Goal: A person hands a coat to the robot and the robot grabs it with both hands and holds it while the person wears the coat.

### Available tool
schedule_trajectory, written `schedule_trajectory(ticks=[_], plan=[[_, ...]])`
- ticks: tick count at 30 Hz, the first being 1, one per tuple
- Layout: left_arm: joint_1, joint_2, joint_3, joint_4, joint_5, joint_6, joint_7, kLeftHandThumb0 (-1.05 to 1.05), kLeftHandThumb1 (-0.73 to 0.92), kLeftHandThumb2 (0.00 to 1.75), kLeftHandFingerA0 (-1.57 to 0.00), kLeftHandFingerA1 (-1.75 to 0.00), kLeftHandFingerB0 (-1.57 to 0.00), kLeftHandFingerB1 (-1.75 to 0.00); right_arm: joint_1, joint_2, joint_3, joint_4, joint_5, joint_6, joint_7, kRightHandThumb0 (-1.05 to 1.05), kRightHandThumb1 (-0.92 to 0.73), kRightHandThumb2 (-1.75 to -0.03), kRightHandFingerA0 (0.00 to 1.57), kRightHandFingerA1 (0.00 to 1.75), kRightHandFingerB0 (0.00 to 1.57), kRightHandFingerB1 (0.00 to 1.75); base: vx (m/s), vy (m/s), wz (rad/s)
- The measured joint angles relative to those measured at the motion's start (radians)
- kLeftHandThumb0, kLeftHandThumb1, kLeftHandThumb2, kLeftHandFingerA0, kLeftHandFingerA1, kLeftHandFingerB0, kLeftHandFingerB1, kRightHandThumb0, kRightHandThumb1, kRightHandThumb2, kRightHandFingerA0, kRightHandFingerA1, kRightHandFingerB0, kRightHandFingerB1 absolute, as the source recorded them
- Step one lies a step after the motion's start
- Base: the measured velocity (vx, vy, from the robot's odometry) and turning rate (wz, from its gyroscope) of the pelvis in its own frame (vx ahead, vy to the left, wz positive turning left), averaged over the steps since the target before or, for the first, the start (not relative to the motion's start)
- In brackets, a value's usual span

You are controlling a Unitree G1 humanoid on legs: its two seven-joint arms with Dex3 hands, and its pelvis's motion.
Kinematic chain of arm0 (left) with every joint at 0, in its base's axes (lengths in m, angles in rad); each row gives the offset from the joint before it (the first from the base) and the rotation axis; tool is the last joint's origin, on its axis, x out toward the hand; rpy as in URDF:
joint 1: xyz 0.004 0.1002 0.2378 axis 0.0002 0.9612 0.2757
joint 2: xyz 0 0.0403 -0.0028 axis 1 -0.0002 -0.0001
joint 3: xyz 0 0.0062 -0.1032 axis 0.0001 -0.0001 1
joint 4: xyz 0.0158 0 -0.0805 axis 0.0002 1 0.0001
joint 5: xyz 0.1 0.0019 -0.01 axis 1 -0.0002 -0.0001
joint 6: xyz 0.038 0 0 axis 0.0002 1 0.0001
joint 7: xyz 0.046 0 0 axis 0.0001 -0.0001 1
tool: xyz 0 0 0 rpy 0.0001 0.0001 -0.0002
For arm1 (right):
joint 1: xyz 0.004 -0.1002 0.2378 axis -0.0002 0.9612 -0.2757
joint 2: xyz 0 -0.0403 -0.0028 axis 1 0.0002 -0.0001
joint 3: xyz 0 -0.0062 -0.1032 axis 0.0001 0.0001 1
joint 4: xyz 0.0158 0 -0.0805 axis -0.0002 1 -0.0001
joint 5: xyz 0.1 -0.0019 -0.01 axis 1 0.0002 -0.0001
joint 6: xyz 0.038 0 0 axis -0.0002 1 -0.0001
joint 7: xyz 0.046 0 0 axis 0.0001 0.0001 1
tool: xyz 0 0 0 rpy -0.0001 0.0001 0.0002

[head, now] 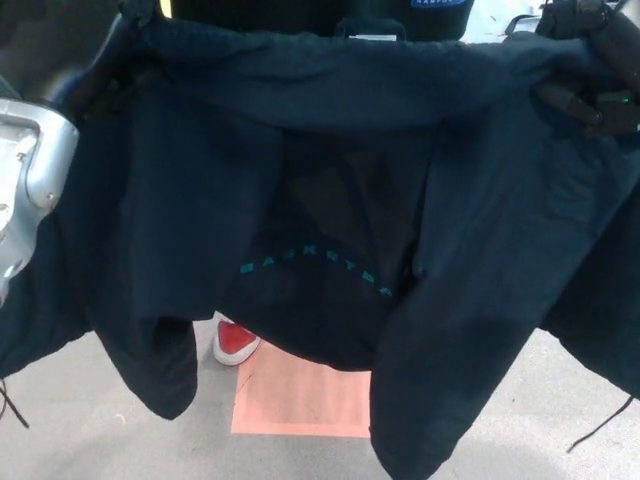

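Observation:
A dark navy coat [330, 190] hangs spread wide across the head view, its outside facing me, with teal lettering [315, 262] on the back. My left hand [125, 65] grips the collar edge at the upper left, mostly buried in cloth. At the upper right my right hand [590, 85] is shut on the other shoulder of the coat. Two sleeves dangle, one at lower left [160, 370] and one at lower right [430, 400]. A person in a dark top [320, 15] stands just behind the coat's top edge.
The person's red shoe [236, 342] shows under the coat on the grey floor. An orange-pink square mat [300, 400] lies on the floor beneath. My silver left forearm [25, 180] fills the left edge. A black cord [600, 435] trails at lower right.

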Motion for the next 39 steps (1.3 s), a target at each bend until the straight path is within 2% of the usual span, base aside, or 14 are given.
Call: schedule_trajectory(ticks=[1,4,5,7,8,13,14,16,24,25,29,32,34,39], plan=[[-0.004,0.0,0.0,0.005,0.002,-0.002,0.013,-0.3,0.59,0.59,-0.87,-1.7,-0.77,-1.29,-0.003,0.002,-0.004,0.007,-0.001,-0.005,-0.01,-0.31,-0.78,-0.66,0.87,1.67,0.72,1.39,0.0,0.0,0.0],[-0.024,-0.001,0.001,0.024,0.009,-0.007,0.052,-0.3,0.61,0.58,-0.86,-1.7,-0.79,-1.19,-0.016,0.006,-0.015,0.029,-0.005,-0.015,-0.046,-0.29,-0.79,-0.63,0.96,1.55,0.77,1.26,0.0,0.0,0.0],[-0.031,-0.001,0.001,0.03,0.011,-0.009,0.064,-0.42,0.53,0.89,-1.16,-1.41,-0.82,-1.21,-0.02,0.007,-0.017,0.035,-0.007,-0.017,-0.057,-0.31,-0.82,-0.64,0.97,1.55,0.8,1.29,0.0,0.0,0.0],[-0.051,-0.001,0.002,0.045,0.018,-0.016,0.092,-0.37,0.77,0.62,-0.82,-1.75,-0.6,-1.63,-0.035,0.012,-0.022,0.05,-0.012,-0.02,-0.081,-0.35,-0.81,-0.69,0.9,1.66,0.8,1.42,0.0,0.0,0.0],[-0.06,-0.001,0.002,0.052,0.02,-0.018,0.104,-0.42,0.56,0.91,-1.18,-1.42,-0.86,-1.24,-0.043,0.015,-0.024,0.057,-0.014,-0.02,-0.092,-0.37,-0.89,-0.67,0.91,1.75,0.72,1.61,0.0,0.0,0.0],[-0.105,0.0,0.003,0.092,0.03,-0.028,0.161,-0.38,0.49,0.85,-1.2,-1.42,-0.85,-1.22,-0.092,0.03,-0.035,0.091,-0.023,-0.027,-0.14,-0.34,-0.84,-0.65,0.95,1.75,0.78,1.6,0.0,0.0,0.0],[-0.118,0.0,0.005,0.104,0.032,-0.034,0.179,-0.38,0.73,0.62,-0.88,-1.75,-0.66,-1.61,-0.109,0.034,-0.039,0.101,-0.025,-0.03,-0.155,-0.32,-0.83,-0.65,0.97,1.69,0.8,1.52,0.0,0.0,0.0],[-0.136,0.002,0.007,0.119,0.034,-0.044,0.201,-0.48,0.52,0.89,-1.2,-1.43,-0.83,-1.21,-0.13,0.039,-0.043,0.112,-0.029,-0.033,-0.175,-0.31,-0.83,-0.65,0.96,1.7,0.79,1.55,0.0,0.0,0.0],[-0.218,0.019,0.016,0.164,0.04,-0.083,0.297,-0.44,0.55,0.9,-1.17,-1.43,-0.9,-1.28,-0.212,0.056,-0.065,0.179,-0.041,-0.06,-0.275,-0.29,-0.8,-0.64,0.96,1.74,0.8,1.58,0.0,0.0,0.0],[-0.227,0.021,0.016,0.17,0.041,-0.088,0.309,-0.36,0.77,0.62,-0.86,-1.75,-0.63,-1.69,-0.219,0.058,-0.068,0.183,-0.041,-0.063,-0.285,-0.28,-0.8,-0.64,0.98,1.7,0.8,1.56,0.0,0.0,0.0],[-0.261,0.031,0.018,0.199,0.043,-0.107,0.352,-0.41,0.81,0.63,-0.87,-1.75,-0.63,-1.73,-0.247,0.066,-0.079,0.211,-0.042,-0.079,-0.326,-0.3,-0.8,-0.64,0.94,1.67,0.79,1.52,0.0,0.0,0.0],[-0.307,0.041,0.023,0.234,0.05,-0.125,0.4,-0.35,0.78,0.62,-0.89,-1.75,-0.6,-1.66,-0.281,0.069,-0.086,0.256,-0.043,-0.105,-0.37,-0.32,-0.79,-0.68,1.04,1.52,0.94,1.31,0.0,0.0,0.0],[-0.325,0.047,0.023,0.249,0.057,-0.133,0.423,-0.42,0.57,0.9,-1.2,-1.44,-0.8,-1.2,-0.296,0.069,-0.088,0.271,-0.043,-0.115,-0.384,-0.32,-0.8,-0.67,1.05,1.47,0.91,1.25,0.0,0.0,0.0],[-0.383,0.073,0.028,0.294,0.063,-0.173,0.48,-0.37,0.78,0.63,-0.84,-1.75,-0.61,-1.58,-0.362,0.069,-0.093,0.303,-0.053,-0.122,-0.428,-0.31,-0.79,-0.67,1.06,1.52,0.91,1.4,0.0,0.0,0.0]])
